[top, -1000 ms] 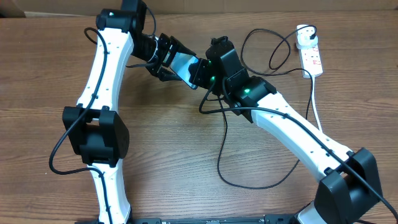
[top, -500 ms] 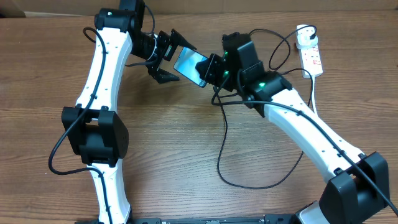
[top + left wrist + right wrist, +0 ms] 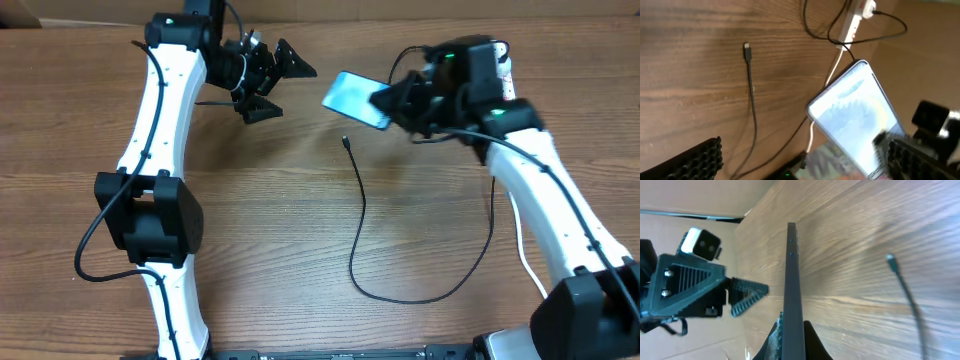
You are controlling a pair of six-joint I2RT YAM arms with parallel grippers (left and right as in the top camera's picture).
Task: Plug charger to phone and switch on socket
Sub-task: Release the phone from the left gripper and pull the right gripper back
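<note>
My right gripper (image 3: 388,100) is shut on the phone (image 3: 355,99) and holds it tilted above the table, its blue screen lit. In the right wrist view the phone (image 3: 792,275) stands edge-on between the fingers (image 3: 812,342). My left gripper (image 3: 278,86) hangs open to the phone's left, apart from it, with nothing between its fingers (image 3: 696,161). The charger's connector tip (image 3: 345,142) lies loose on the wood below the phone, and its black cable (image 3: 358,230) loops across the table. In the left wrist view the socket (image 3: 852,24) carries the white plug adapter (image 3: 868,7).
The wooden table (image 3: 270,220) ends at a cardboard wall (image 3: 90,12) at the back. The socket's thick white cord (image 3: 522,235) runs down the right side under my right arm. The black cable's loop (image 3: 420,298) lies near the front.
The left gripper opened and let go of the phone. The right gripper carried the phone up and to the right. The connector tip now lies uncovered on the table.
</note>
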